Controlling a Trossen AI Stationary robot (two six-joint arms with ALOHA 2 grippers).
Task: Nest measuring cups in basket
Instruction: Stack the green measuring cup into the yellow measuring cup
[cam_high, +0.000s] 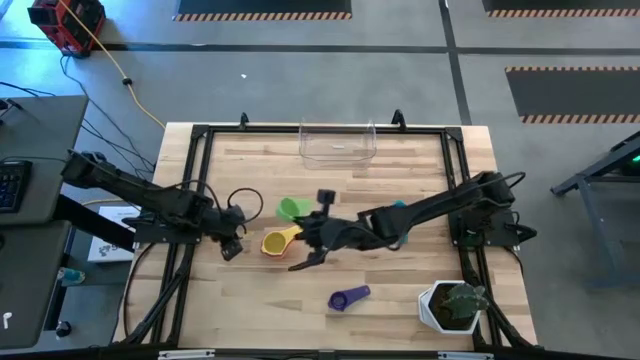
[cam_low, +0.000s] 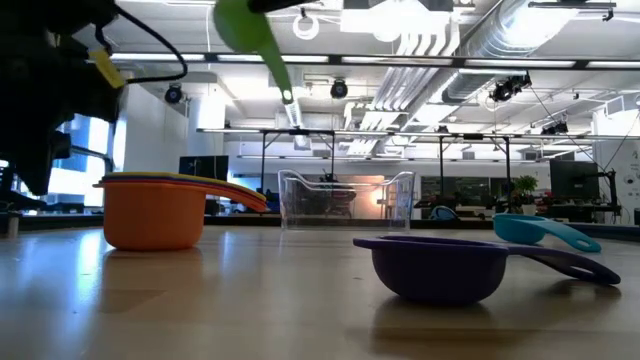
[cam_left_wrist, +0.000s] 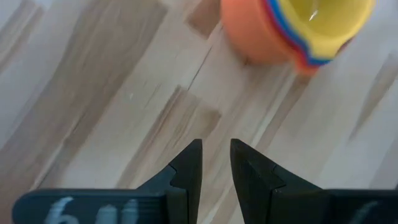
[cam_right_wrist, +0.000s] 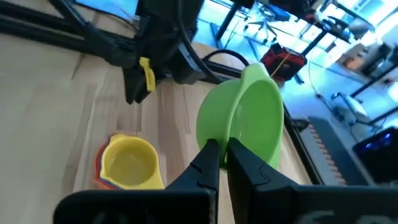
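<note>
My right gripper (cam_high: 299, 223) (cam_right_wrist: 223, 148) is shut on the green measuring cup (cam_high: 292, 208) (cam_right_wrist: 249, 118) (cam_low: 245, 25), held high above the table. Just left of it, a stack of cups (cam_high: 278, 241) (cam_low: 155, 215) (cam_left_wrist: 292, 28) rests on its orange bottom cup, with blue and yellow nested inside. My left gripper (cam_high: 232, 247) (cam_left_wrist: 216, 152) hovers left of the stack, narrowly open and empty. The purple cup (cam_high: 348, 297) (cam_low: 440, 265) sits upright near the near edge. The teal cup (cam_low: 540, 230) lies under my right arm. The clear basket (cam_high: 337, 145) (cam_low: 345, 200) stands at the far edge. My right gripper pinches the green cup's handle at its base, where it joins the bowl; one finger is on each side. The fingers come level from the table's right. The cup is lifted clear and tipped on its side.
A white pot with a green plant (cam_high: 455, 305) stands at the near right corner. Bare wood lies between the stack and the basket. The black table frame (cam_high: 200, 135) runs around the top.
</note>
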